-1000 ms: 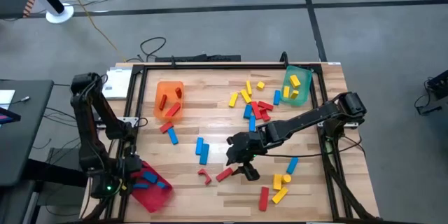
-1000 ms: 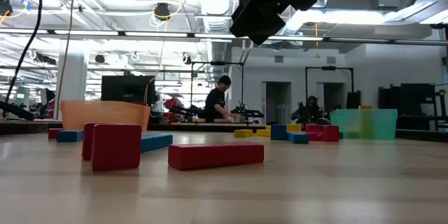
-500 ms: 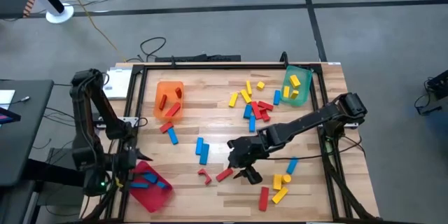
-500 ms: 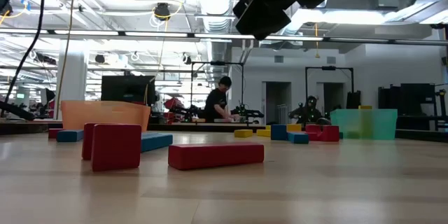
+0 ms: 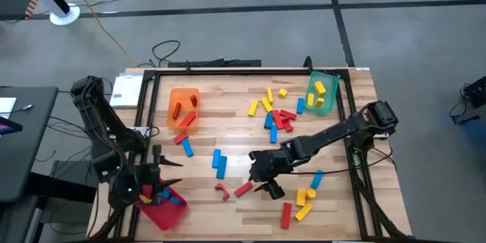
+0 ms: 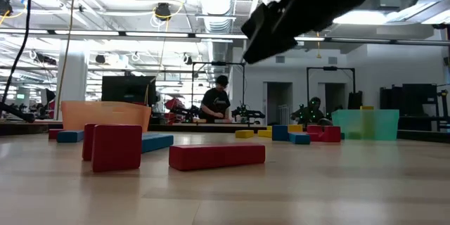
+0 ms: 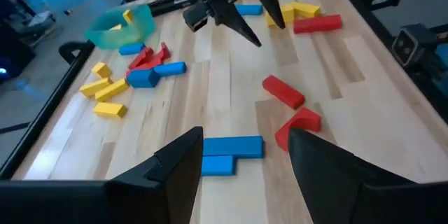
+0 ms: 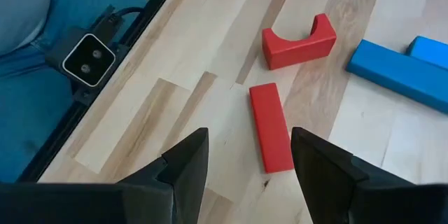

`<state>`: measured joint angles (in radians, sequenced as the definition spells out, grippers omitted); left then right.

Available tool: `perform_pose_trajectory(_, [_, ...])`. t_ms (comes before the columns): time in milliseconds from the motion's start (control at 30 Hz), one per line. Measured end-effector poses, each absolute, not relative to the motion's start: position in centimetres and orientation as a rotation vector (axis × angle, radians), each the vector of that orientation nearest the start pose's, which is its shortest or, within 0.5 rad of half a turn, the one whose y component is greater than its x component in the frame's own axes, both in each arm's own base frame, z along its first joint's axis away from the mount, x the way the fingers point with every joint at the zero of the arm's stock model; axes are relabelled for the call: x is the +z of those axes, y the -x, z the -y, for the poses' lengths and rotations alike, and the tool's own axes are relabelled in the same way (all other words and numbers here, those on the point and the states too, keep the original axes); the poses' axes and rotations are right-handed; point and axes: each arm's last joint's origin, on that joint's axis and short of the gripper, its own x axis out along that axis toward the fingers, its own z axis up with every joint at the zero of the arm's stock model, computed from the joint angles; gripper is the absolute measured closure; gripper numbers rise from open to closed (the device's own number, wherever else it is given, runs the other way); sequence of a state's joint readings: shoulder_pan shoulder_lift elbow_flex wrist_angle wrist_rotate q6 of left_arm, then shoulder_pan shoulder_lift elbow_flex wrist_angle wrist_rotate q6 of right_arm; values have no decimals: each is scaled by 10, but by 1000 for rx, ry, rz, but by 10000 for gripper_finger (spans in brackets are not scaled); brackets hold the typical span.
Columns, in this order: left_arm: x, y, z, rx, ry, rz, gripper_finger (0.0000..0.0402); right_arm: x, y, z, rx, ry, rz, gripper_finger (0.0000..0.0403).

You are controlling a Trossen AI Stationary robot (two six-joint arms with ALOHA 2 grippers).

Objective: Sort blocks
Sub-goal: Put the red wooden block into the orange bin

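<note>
Red, blue and yellow blocks lie scattered on the wooden table (image 5: 228, 133). A red bar (image 8: 271, 136) lies flat next to a red arch block (image 8: 299, 42) and two blue bars (image 5: 219, 162). My right gripper (image 8: 248, 157) hovers open just above the red bar (image 5: 243, 190), fingers to either side of it and clear of it. At the table's near left, my left gripper (image 5: 171, 173) is open and empty above the red tray (image 5: 173, 211), which holds blue blocks. It points across the table at the blue bars (image 7: 227, 154).
An orange tray (image 5: 183, 108) with red blocks stands at the far left, a green tray (image 5: 320, 93) with yellow blocks at the far right. A mixed pile (image 5: 275, 112) lies between them. More yellow, red and blue blocks (image 5: 302, 201) lie near right. A black frame (image 5: 152, 106) rims the table.
My left gripper has risen from over the red tray, swung toward the table's right and rolled, and now points across the table, still open. My right gripper has sunk slightly toward the red bar. No block has moved.
</note>
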<state>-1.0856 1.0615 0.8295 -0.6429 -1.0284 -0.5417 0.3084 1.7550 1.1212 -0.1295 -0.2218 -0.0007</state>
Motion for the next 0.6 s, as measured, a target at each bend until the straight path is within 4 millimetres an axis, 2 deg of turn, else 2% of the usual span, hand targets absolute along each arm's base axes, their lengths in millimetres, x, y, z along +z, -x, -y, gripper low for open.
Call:
perform_pose_trajectory(333, [269,-142,149,107,-221,-481,196,181,-345,-118,497,38,-692,184])
perform_pose_trajectory(600, [243,-170,137,-19,-172,-442,196,161,-344,-117,488,46,-684,184])
